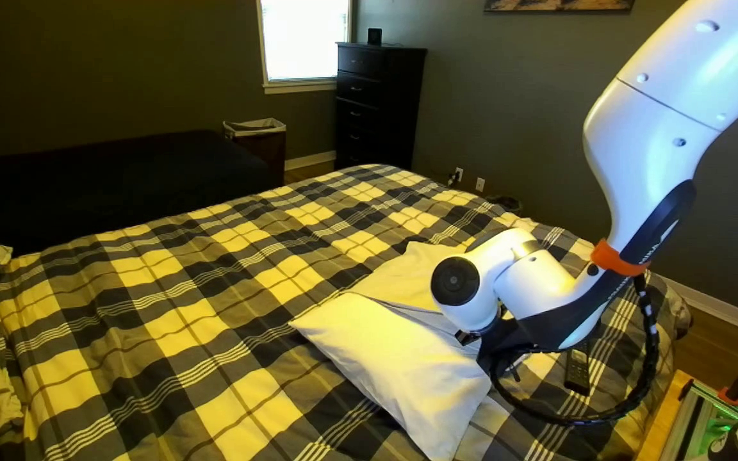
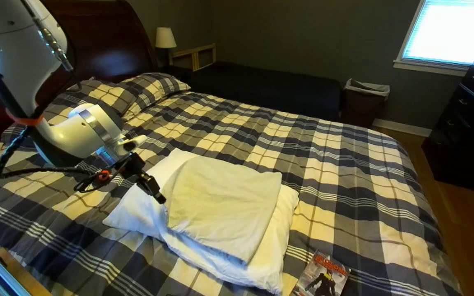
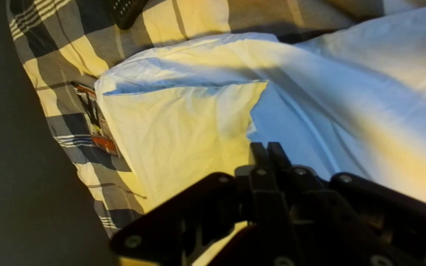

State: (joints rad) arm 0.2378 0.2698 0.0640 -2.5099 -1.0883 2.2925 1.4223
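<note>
My black gripper (image 2: 161,199) angles down over the bed with its fingertips at the edge of a pale cream cloth (image 2: 224,201). The cloth lies folded over a white pillow (image 2: 134,213). In the wrist view the two fingertips (image 3: 267,148) are nearly together with nothing visible between them. They sit over the border between the cloth (image 3: 183,125) and the pillow (image 3: 375,92). I cannot tell whether they touch the fabric. In an exterior view the pillow (image 1: 394,365) and cloth (image 1: 401,269) show, with the fingers mostly hidden by the wrist.
The bed has a plaid cover (image 1: 170,307). A dark remote (image 1: 577,370) lies beside the pillow, also at the wrist view's top (image 3: 126,11). A printed case or booklet (image 2: 325,275) lies by the pillow. Plaid pillows (image 2: 154,88) rest at the headboard (image 2: 101,37).
</note>
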